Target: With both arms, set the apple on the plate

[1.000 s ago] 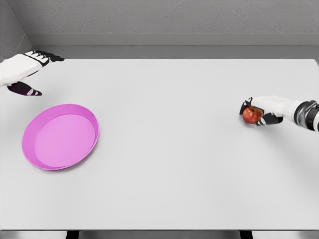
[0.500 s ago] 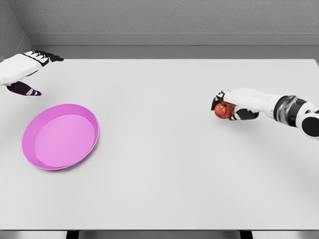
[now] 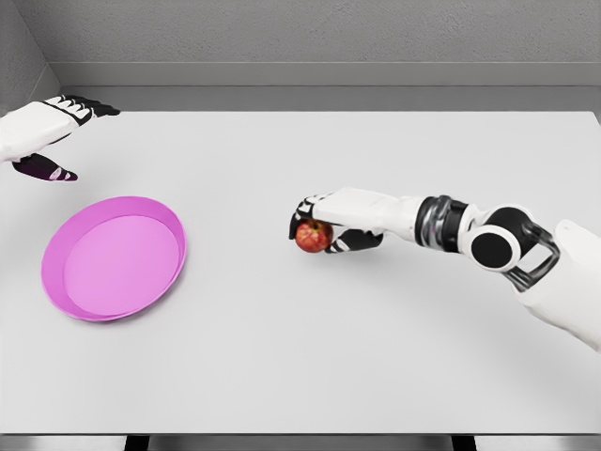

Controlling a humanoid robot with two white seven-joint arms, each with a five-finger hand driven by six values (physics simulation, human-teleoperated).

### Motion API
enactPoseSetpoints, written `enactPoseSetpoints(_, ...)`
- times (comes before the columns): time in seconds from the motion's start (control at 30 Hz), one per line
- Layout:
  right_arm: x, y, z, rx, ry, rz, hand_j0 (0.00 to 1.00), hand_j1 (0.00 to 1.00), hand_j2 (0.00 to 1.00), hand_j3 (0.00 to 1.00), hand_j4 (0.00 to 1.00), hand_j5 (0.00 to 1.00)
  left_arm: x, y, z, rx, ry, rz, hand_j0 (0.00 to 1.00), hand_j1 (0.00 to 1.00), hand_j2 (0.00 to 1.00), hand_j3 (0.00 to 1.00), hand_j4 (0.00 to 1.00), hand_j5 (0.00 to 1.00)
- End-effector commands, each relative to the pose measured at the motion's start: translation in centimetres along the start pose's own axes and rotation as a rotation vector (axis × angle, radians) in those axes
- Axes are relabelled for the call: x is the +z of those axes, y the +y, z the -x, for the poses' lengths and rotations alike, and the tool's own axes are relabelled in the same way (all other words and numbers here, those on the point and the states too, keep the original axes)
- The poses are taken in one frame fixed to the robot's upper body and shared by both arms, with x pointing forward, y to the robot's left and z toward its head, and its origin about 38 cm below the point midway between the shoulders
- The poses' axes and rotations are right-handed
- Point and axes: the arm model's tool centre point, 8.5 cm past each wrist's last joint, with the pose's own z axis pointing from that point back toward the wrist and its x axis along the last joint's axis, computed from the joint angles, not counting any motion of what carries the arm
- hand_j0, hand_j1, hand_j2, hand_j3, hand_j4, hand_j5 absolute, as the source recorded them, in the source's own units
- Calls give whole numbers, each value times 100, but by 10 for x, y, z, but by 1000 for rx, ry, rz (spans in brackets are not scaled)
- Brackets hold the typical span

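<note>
A red apple [image 3: 312, 236] is held near the middle of the white table [image 3: 300, 357], with my right hand [image 3: 324, 224] shut on it from above and behind. The right arm reaches in from the right edge, stretched well leftward. A pink plate [image 3: 70, 293] lies flat at the table's left, some way left of the apple. My left hand [image 3: 56, 141] hovers at the far left, behind the plate, fingers spread and holding nothing.
A grey wall runs along the table's back edge. The table's front edge lies near the bottom of the view.
My right hand has carried the apple leftward from the table's right side to about its middle. The left hand and the plate have not moved.
</note>
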Motion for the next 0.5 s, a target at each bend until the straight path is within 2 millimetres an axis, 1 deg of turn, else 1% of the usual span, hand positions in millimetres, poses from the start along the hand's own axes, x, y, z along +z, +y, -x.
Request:
enactPoseSetpoints(0.0,-12,4,-12,-7,-42,-17,46,46,46,46,46,46,0,1,0,4,1,-5,100,100,100,100,100,100)
enactPoseSetpoints(0.07,-17,7,-18,-8,-59,-24,46,46,46,46,46,46,0,1,0,5,-1,-6,100,100,100,100,100,100)
enactPoseSetpoints(0.2,-31,5,-34,-5,-100,-24,46,46,46,46,46,46,-1,1,-1,6,-2,-6,100,100,100,100,100,100)
enactPoseSetpoints(0.33,-32,5,-35,-3,-100,-29,47,47,47,47,47,47,-1,1,-1,6,-2,-6,100,100,100,100,100,100)
enactPoseSetpoints(0.37,-32,5,-34,-5,-98,-29,70,70,70,70,70,70,-1,1,-1,6,-3,-7,100,100,100,100,100,100)
enactPoseSetpoints(0.4,-32,5,-33,-11,-89,-26,100,100,100,100,100,100,0,1,-1,5,-2,-6,100,100,100,100,100,100)
enactPoseSetpoints(0.47,-32,6,-33,-10,-93,-27,100,100,100,100,100,100,-1,1,-1,4,-3,-7,100,100,100,100,100,100)
